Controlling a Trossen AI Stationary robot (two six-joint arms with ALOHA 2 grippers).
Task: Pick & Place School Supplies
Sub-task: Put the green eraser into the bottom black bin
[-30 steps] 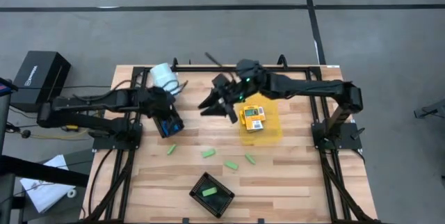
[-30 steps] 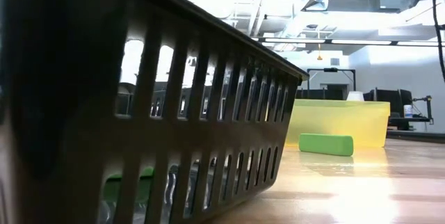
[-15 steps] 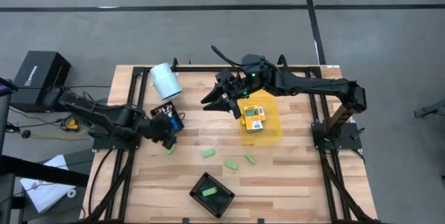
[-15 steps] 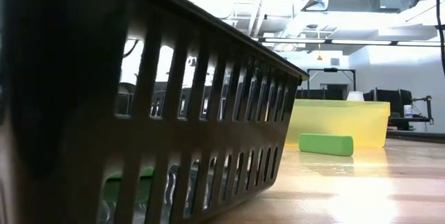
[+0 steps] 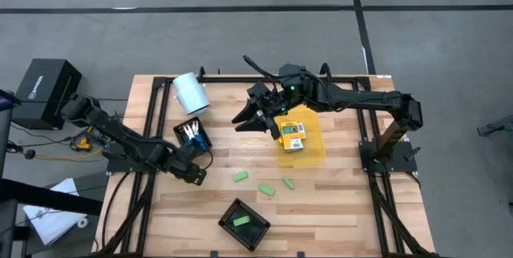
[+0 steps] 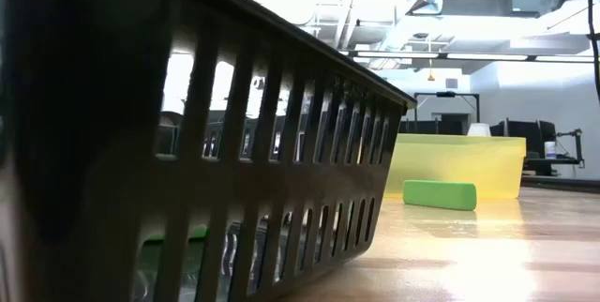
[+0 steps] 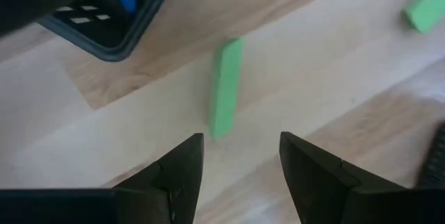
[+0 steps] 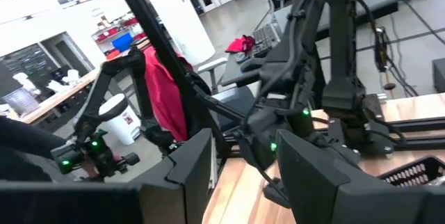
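Observation:
My left gripper point(image 5: 195, 173) points down, open, just above a light-green piece point(image 7: 225, 88) lying flat on the wood; the piece lies just ahead of its fingertips point(image 7: 240, 165), untouched. In the high view the gripper hides that piece. Beside it a black tray point(image 5: 192, 135) holds blue-handled scissors point(image 5: 189, 131). More green pieces point(image 5: 240, 176) point(image 5: 266, 190) point(image 5: 288, 183) lie mid-table. My right gripper point(image 5: 250, 119) hovers open and level, high above the table beside the yellow bin point(image 5: 313, 152), which holds yellow-orange packs point(image 5: 291, 135); nothing sits between its fingers point(image 8: 240, 175).
A white-blue cylinder point(image 5: 190, 92) lies at the far left. A second black tray point(image 5: 255, 232) near the front edge holds a green piece point(image 5: 240, 221); in the low view this tray point(image 6: 187, 152) fills the left side, with the bin point(image 6: 459, 163) and a green piece point(image 6: 439, 194) behind.
My left gripper has swung from over the scissors tray toward the table's near edge and come down over a green piece, rolling its wrist as it went. It has stayed open. The right arm has kept almost still.

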